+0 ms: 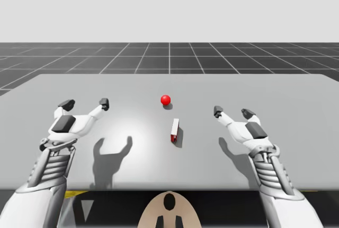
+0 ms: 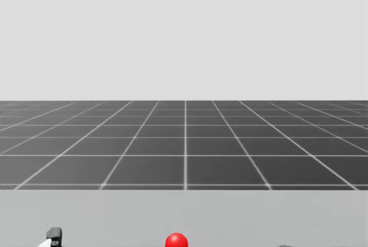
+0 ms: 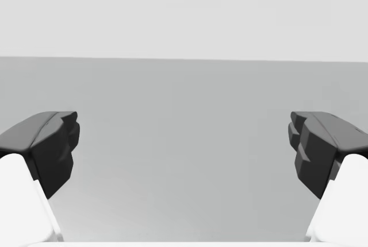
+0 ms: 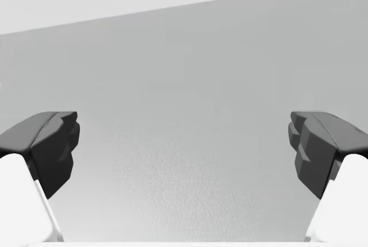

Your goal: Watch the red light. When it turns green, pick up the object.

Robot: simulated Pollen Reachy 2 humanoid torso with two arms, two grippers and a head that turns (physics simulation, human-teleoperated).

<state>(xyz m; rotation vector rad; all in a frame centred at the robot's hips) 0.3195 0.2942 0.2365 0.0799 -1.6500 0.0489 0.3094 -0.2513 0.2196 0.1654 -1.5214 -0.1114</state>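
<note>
- red light (image 1: 166, 99) glows on the grey counter (image 1: 286, 95);
- white-and-red box (image 1: 174, 130) lies just on my side of the light;
- left jaws and right jaws stand apart, flanking the light at a distance

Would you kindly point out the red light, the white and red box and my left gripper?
red light (image 1: 166, 99), high view, centre of the ball.
white and red box (image 1: 175, 127), high view, middle of its white top.
left gripper (image 1: 85, 103), high view, midway between its open fingertips.
</note>
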